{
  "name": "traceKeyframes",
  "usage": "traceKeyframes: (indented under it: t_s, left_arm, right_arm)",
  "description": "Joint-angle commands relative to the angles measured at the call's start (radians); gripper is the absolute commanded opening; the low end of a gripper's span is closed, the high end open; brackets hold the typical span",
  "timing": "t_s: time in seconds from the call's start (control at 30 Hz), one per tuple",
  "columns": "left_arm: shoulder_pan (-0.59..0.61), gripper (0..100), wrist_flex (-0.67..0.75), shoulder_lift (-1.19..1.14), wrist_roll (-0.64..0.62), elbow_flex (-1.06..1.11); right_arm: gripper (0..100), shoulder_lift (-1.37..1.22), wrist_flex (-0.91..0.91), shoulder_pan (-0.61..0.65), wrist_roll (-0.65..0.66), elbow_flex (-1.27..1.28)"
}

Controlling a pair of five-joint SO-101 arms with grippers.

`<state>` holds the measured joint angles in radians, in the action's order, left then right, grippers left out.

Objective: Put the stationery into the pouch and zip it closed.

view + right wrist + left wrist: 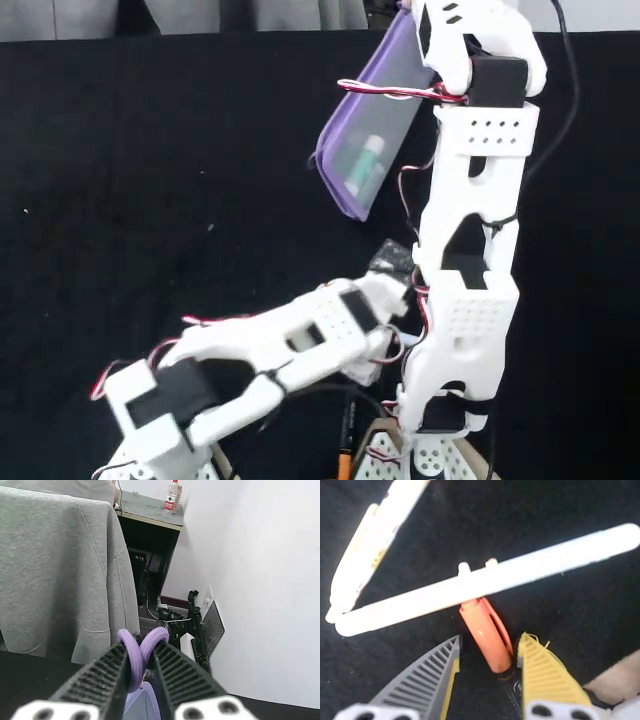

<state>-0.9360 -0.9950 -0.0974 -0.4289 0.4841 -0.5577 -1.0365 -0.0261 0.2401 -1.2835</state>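
**Pouch** (370, 130): purple, with a clear face. We find it lifted off the black desk (150, 150), hanging tilted above the far part of the desk, right of its middle. Through the clear face we see a green-and-white stick (365, 165) lying low inside. We cannot tell from these views how far the zip stands open.

**Right gripper** (139, 652): at the top of the tall right arm (475, 250), which rises from the near edge of the desk. Its fingers (100, 680) are narrow and clamp a purple fold of the pouch (142, 647), which bulges out above the fingertips.

**Left gripper** (490, 639): at the end of the low left arm (290, 340), which lies across the near part of the desk and ends just beside the right arm. Its fingers (545, 675) are spread wide and hold nothing, one to each side of the orange pen.

**Orange pen** (485, 632): long, with a dark barrel beyond its orange cap, and lying on the desk (570, 510). Its middle sits between the spread fingers, and we cannot tell whether either finger touches it. Its far end runs under the long white pen.

**Long white pen** (490, 580): flat on the desk, lying crosswise over the orange pen.

**Second white pen** (365, 555): has a yellow marking and lies at an angle to the long one. Their ends sit close together at one side.

**Background, right wrist view**: grey cloth (55, 570), a white wall (270, 580) and a bottle (172, 496) on a shelf.
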Motion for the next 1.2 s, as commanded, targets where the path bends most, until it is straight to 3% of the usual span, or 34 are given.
traceKeyframes:
  t_s: [0.0, 0.1, 0.27, 0.47, 0.63, 0.97, 1.17]
  left_arm:
    - [0.012, 19, -0.084, -0.068, -0.009, -0.143]
    - [0.010, 18, -0.086, -0.066, -0.009, -0.142]
    - [0.012, 3, -0.094, -0.066, 0.011, -0.150]
    - [0.018, 3, -0.100, -0.066, 0.040, -0.145]
    - [0.045, 3, -0.189, -0.064, 0.040, -0.191]
    - [0.340, 3, -0.272, 0.190, 0.040, -0.186]
    - [0.536, 3, -0.126, 0.483, 0.040, -0.044]
  right_arm:
    - [1.2, 0.022, -0.006, -0.011, 0.009, -0.099]
    - [1.2, 0.018, -0.034, -0.011, 0.011, -0.137]
    - [1.2, 0.016, -0.043, -0.026, 0.006, -0.156]
    - [1.2, 0.022, -0.041, -0.063, 0.005, -0.162]
    - [1.2, 0.022, -0.040, -0.075, 0.003, -0.163]
    - [1.2, 0.019, -0.074, -0.075, 0.003, -0.211]
    - [1.2, 0.019, -0.077, -0.068, 0.003, -0.209]
